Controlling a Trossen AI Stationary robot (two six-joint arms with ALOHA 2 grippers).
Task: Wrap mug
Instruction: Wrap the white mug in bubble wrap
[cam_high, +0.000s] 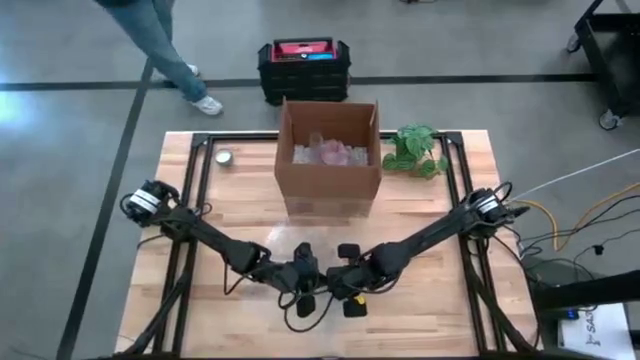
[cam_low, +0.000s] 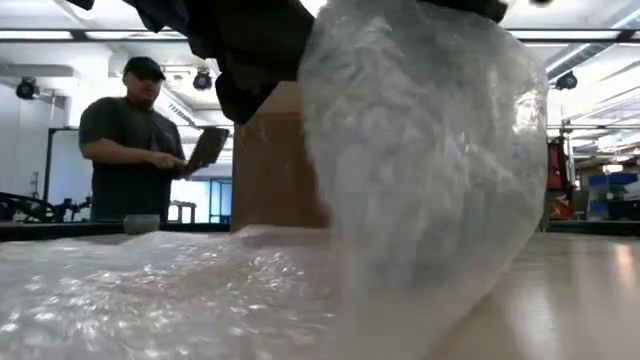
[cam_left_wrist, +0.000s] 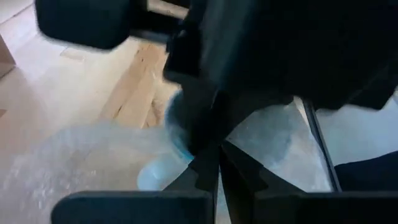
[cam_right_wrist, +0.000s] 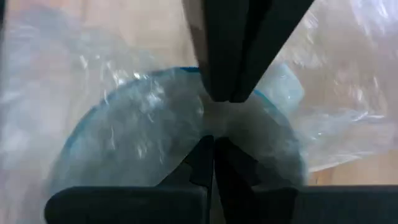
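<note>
- Left end effector (cam_high: 308, 290) low over the front middle of the surface (cam_high: 430, 215), fingers closed together on the bubble wrap (cam_low: 420, 180).
- Right end effector (cam_high: 350, 290) just beside the left one, tips nearly meeting it; fingers pinched shut on the same bubble wrap.
- One mug (cam_right_wrist: 180, 143), blue-rimmed, under the wrap, directly beneath the right end effector and just beside the left one; mouth faces the right wrist camera.
- One sheet of bubble wrap: part pulled up in a tall fold over the mug, the rest lying flat on the surface toward the low camera.
- One cardboard box (cam_high: 328, 160), open, at the back middle of the surface, well apart from both end effectors; crumpled packing material inside.
- One green plant (cam_high: 415, 150) just right of the box.
- One small round thing (cam_high: 224, 157) left of the box, too small to tell.
- One black crate (cam_high: 303, 68) on the floor behind the surface.
- One person (cam_low: 135, 140) standing behind, holding a laptop (cam_low: 207, 146).
</note>
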